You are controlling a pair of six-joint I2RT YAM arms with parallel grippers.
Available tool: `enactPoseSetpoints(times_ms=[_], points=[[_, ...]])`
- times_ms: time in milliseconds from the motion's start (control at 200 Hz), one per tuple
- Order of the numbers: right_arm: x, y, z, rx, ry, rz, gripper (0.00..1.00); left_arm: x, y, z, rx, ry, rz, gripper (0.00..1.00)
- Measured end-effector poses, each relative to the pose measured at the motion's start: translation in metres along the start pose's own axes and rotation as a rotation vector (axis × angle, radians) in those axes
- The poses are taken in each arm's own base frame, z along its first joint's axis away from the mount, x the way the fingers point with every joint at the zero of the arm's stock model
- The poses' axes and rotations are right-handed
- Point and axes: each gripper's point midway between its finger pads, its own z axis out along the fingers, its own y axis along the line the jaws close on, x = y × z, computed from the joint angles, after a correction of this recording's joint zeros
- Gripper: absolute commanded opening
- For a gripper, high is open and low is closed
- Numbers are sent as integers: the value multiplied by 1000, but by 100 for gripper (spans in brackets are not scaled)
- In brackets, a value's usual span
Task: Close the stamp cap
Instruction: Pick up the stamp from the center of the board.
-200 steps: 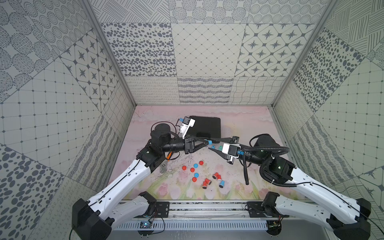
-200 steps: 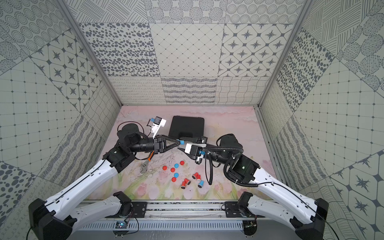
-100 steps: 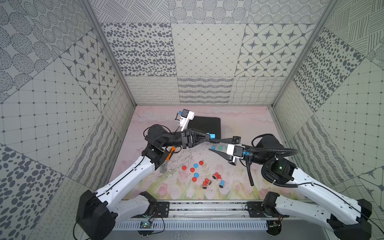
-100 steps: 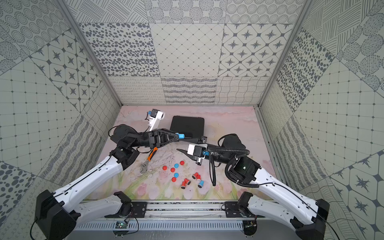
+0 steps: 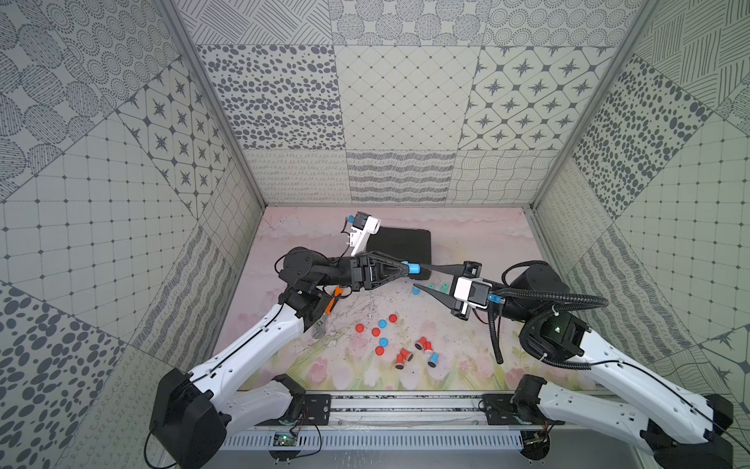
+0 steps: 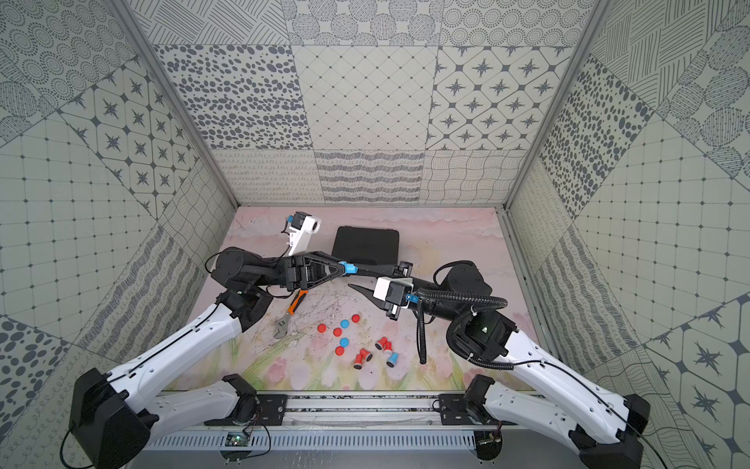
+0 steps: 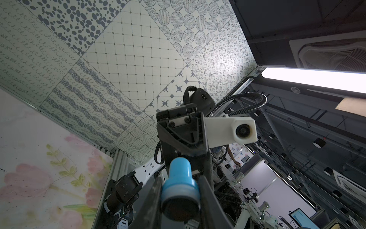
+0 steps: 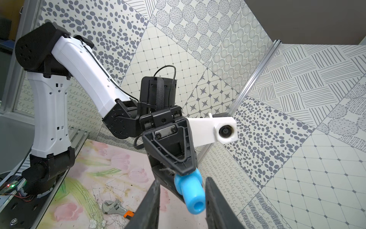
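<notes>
In both top views the black case (image 5: 406,243), at 12 o'clock on the mat (image 5: 487,251), lies partly behind the left gripper (image 5: 404,269). At 9 o'clock, in a top view, the wrench (image 5: 329,301) shows only an orange handle and a jaw tip from under the left arm (image 5: 259,337). The red and blue pieces (image 5: 381,337) at 6 o'clock are too small to sort caps from stamps (a few lie on their sides). In the left wrist view the blue stamp (image 7: 179,178) has a blurred, dark near end; whether a cap sits there cannot be told. The right wrist view cuts off the fingers of the right gripper (image 8: 182,180), and one hides the wrench's handle end.
</notes>
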Motion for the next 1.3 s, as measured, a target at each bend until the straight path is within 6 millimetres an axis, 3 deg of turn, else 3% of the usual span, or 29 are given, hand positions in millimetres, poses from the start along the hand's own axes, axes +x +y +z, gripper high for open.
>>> enactPoseSetpoints(times_ms=[375,630,971,1301], points=[[6,0,14,-35,20,15,28,5,-4,0,12,28,-7,0],[12,3,15,-42,47,22,31,5,-4,0,13,30,-10,1],[15,3,14,-46,57,26,24,5,-5,0,14,30,-11,1],[13,2,17,-50,53,30,28,5,-8,-1,18,28,-10,1]])
